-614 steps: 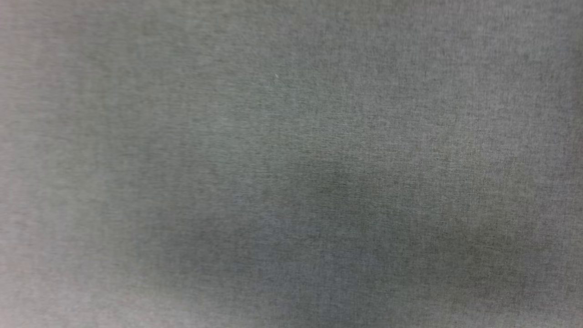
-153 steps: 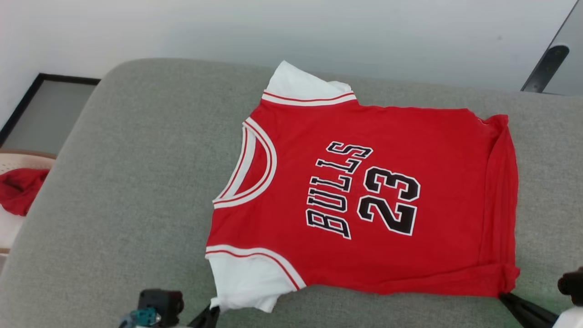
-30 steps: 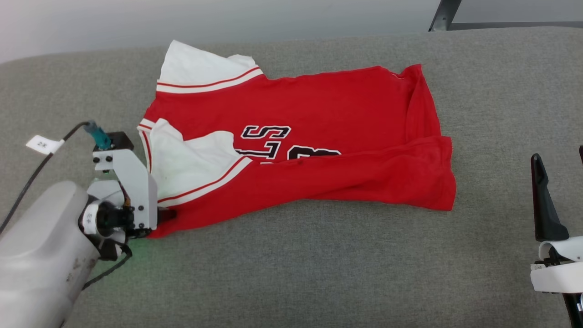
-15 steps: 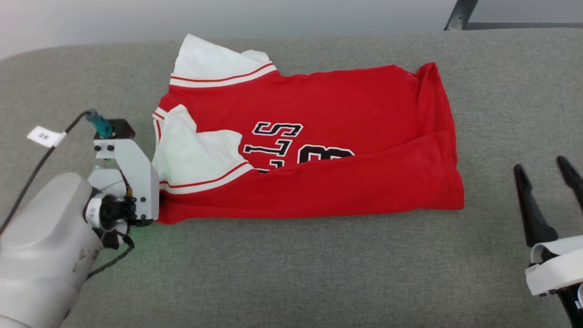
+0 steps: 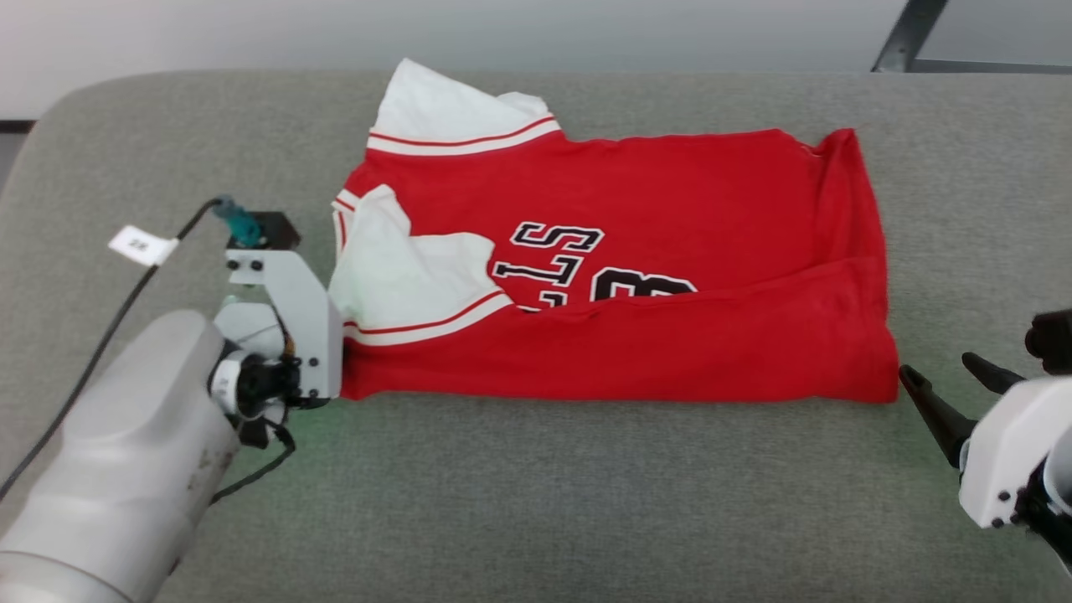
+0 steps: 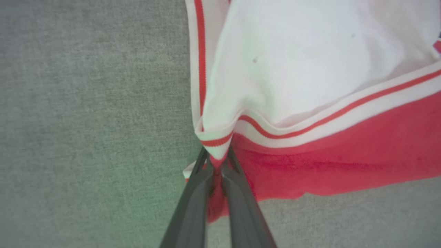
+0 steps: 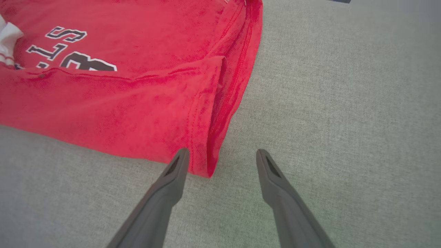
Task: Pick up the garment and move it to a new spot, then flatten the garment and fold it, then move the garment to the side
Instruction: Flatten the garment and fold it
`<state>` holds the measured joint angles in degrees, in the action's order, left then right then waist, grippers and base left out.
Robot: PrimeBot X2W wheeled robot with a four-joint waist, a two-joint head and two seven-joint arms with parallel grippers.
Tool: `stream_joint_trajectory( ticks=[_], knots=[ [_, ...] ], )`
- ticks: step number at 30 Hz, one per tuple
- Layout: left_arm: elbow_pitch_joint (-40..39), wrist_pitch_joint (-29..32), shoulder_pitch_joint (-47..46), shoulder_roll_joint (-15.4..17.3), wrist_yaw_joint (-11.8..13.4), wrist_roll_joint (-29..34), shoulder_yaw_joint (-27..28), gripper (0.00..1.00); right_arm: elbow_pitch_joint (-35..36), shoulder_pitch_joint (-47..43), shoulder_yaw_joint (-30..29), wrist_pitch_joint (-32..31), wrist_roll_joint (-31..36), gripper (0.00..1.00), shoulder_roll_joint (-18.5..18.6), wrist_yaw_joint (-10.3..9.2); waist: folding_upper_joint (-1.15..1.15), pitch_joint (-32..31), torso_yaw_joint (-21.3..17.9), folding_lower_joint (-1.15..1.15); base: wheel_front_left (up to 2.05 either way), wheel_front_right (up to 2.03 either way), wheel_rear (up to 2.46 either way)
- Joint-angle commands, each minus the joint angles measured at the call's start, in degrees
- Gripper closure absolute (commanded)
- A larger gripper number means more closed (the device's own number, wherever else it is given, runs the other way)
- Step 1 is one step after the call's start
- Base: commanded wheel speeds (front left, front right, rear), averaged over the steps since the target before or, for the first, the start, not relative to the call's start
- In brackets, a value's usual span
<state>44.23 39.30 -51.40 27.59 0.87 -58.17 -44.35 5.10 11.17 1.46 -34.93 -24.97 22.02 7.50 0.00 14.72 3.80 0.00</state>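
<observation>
Right tool (image 7: 222,152) reached garment (image 5: 670,352) corner; red, half-folded lengthwise.

Left forearm (image 5: 126,452) was pale grey — white bracket (image 5: 293,310), dark screws (image 5: 253,265), black cable (image 5: 109,335), white tag (image 5: 142,245); right gripper (image 7: 223,153) had dark fingers (image 7: 163,196).

- Open grey cushion (image 5: 544,502) runs from 4 to 8 o'clock of the garment (image 5: 670,193).
- Left gripper (image 6: 216,160) occupies its 8 o'clock corner, right gripper (image 5: 940,368) stands by its 4 o'clock corner.
</observation>
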Motion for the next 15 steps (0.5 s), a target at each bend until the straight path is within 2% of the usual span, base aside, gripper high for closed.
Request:
stream_joint_trajectory(
  ticks=[1, 6, 13, 14, 15],
  knots=[
    [0.2, -0.3, -0.5, -1.2, -0.7, 0.2, -0.5, 1.0, -1.4, 1.6, -0.1, -2.9, -0.7, 0.0, -0.2, -0.03, 0.0, 0.3, 1.5, 0.0, 0.0, 0.0, 0.0],
    [0.8, -0.9, -2.1, -3.2, -1.5, 0.6, -0.9, 1.0, -6.5, 5.5, -0.5, -9.8, -1.0, 0.0, -1.9, -0.03, 0.0, 1.3, 3.3, 0.0, 0.0, 0.0, 0.0],
    [2.3, -2.0, -3.4, -5.4, -2.7, 0.6, -1.3, 1.0, -12.7, 9.5, -0.4, -15.8, 0.1, 0.0, -3.8, -0.02, 0.0, 2.7, 5.2, 0.0, 0.0, 0.0, 0.0],
    [2.6, -2.0, -3.4, -5.5, -2.8, 0.6, -1.3, 1.0, -13.4, 9.9, 0.1, -16.5, 0.3, 0.13, -3.7, -0.02, 0.0, 2.8, 5.3, 0.0, 0.0, 0.0, 0.0],
    [2.9, -2.1, -3.5, -5.7, -3.1, 0.5, -1.3, 1.0, -14.0, 10.2, 0.4, -17.0, 0.2, 0.73, -3.7, -0.02, 0.0, 2.9, 5.4, 0.0, 0.0, 0.0, 0.0]
  ],
)
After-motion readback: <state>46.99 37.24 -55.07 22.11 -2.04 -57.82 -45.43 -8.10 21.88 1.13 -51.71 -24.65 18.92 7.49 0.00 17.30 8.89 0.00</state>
